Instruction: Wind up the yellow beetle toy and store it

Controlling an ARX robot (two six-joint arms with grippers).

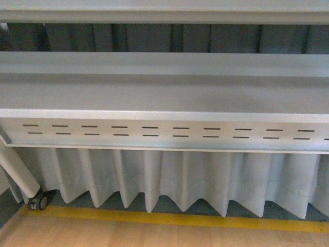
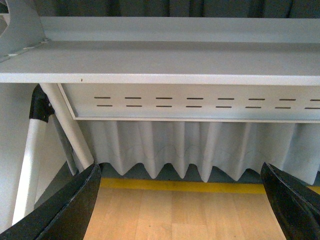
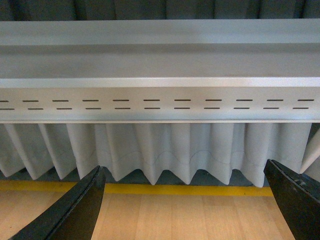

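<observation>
Your left gripper [image 2: 180, 170] and right gripper [image 3: 184, 167] each gape wide, holding nothing. Beyond them: wooden floor [image 2: 170, 215], yellow line [image 1: 169, 218], pleated curtain [image 1: 169, 177], bare grey shelf [image 1: 164, 92]. The yellow beetle toy is nowhere in view; winding and storing seem not yet begun.

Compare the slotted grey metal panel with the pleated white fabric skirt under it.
The slotted grey metal panel is flat and straight-edged; the pleated white fabric skirt is folded, with a zigzag hem. The panel carries two rows of short dark slots; the skirt has none. The panel sits higher; the skirt hangs beneath it, ending above the yellow floor stripe. Both are pale and span the front view.
</observation>
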